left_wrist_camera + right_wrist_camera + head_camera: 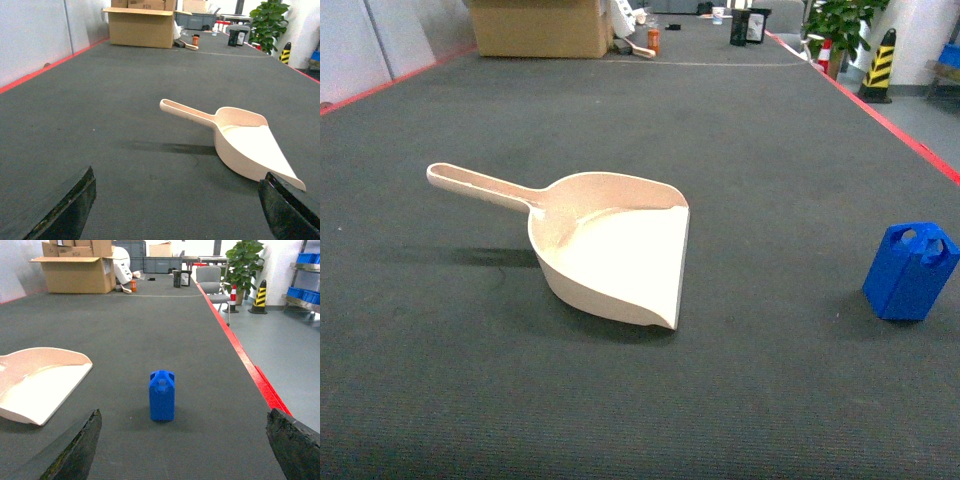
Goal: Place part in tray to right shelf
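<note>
The tray (pixel 620 255), a cream scoop, lies mid-table with its handle pointing back-left; it also shows in the left wrist view (pixel 250 147) and the right wrist view (pixel 40 382). The part (pixel 910 272), a small blue jug-like block, stands upright near the table's right side, well apart from the tray. My right gripper (pixel 184 447) is open, low over the mat, with the part (pixel 162 396) ahead of its fingers. My left gripper (pixel 177 210) is open and empty, and the tray's front corner is beside its right finger (pixel 287 210). The right shelf is in view.
A red strip (pixel 910 140) marks the table's right edge, with floor beyond. A cardboard box (pixel 540 25) and small items (pixel 745 25) sit at the far end. A chair (pixel 210 280), plant (pixel 245 262) and a rack with blue crates (pixel 305 275) stand off to the right.
</note>
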